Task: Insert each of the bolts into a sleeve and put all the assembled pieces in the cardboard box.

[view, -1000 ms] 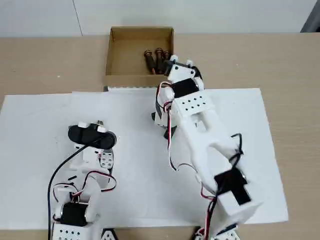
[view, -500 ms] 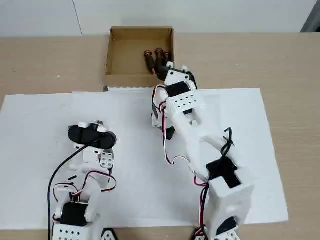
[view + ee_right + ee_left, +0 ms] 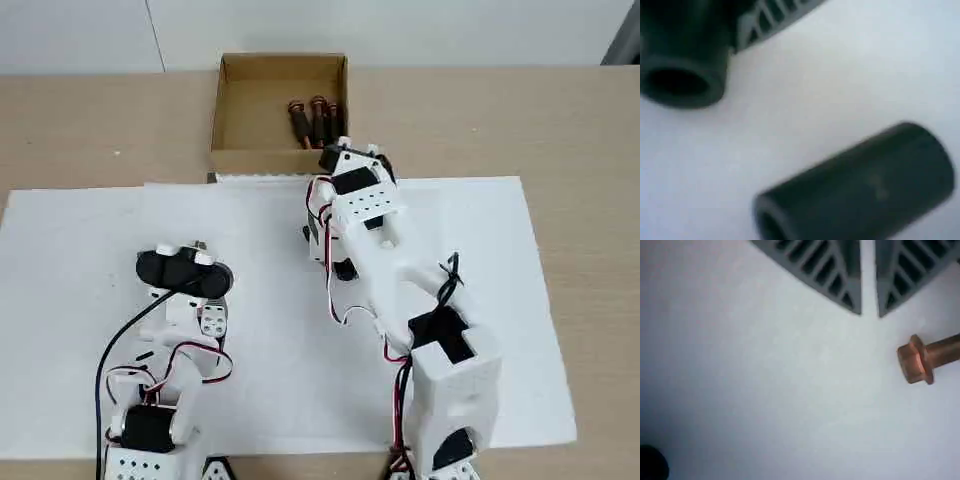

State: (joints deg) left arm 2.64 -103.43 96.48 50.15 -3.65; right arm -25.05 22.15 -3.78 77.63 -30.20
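Wide shot first: the wooden table (image 3: 80,120) carries a big white paper sheet (image 3: 260,380), and the right arm (image 3: 400,270) lies stretched up the sheet toward the cardboard box (image 3: 255,105) at the far edge. Three assembled pieces (image 3: 316,120) lie side by side in the box's right half, so I judge another pairing is the step in hand. The right gripper (image 3: 342,155) sits just short of the box's near wall, over the paper; whether it's wide or narrow I cannot tell. Its wrist camera shows two black sleeves: one lying on its side on the sheet, and a second sleeve (image 3: 680,75) held in the gripper with its bore facing the camera. Over on the other side, the left gripper (image 3: 869,310) hovers low above the paper, jaws drawn to a thin slit and holding nothing, and a copper bolt (image 3: 927,357) lies just beside them, head end nearer. To do this well, I'd say hold the sleeve across its middle so both ends stay free. Open the left jaws wide and come down squarely on the shank near the head, because round parts roll. Then line up the axes before pushing.
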